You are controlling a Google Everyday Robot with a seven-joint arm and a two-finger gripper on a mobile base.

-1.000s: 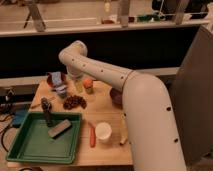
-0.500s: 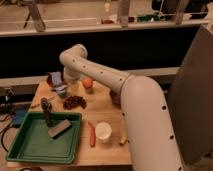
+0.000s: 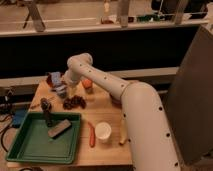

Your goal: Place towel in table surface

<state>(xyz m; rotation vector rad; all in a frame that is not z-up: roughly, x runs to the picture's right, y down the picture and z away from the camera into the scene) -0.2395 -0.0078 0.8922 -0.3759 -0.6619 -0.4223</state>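
item, as we list it: one white arm [image 3: 107,85], rising from the lower right, crossing over the table surface [image 3: 102,111] and bending down towards its far left corner; the gripper [image 3: 66,89] hangs low there, just right of a pale blue cup [image 3: 55,78], its fingers spread wide and, so far as we can see, pinching nothing. item: the towel [image 3: 60,92], a small grey-blue lump, lying on the tan wood just in front of the pale blue cup and right beside the gripper; we cannot tell whether the two touch. item: a red object [image 3: 48,78], partly hidden behind the pale blue cup. item: an orange round object [image 3: 87,83], just right of the gripper, close under the arm. item: a dark red cluster [image 3: 74,102], on the wood near the towel, on the camera's side of it. item: a green tray [image 3: 30,145], at the front left of the table, holding a dark grey block [image 3: 59,129] lying flat and a dark upright object [image 3: 47,111] at its back edge. item: a white cup [image 3: 103,131], upright, right of the tray, with an orange-red stick-shaped thing [image 3: 92,136] between cup and tray. item: a yellowish thing [image 3: 122,136], near the front right edge, close against the arm
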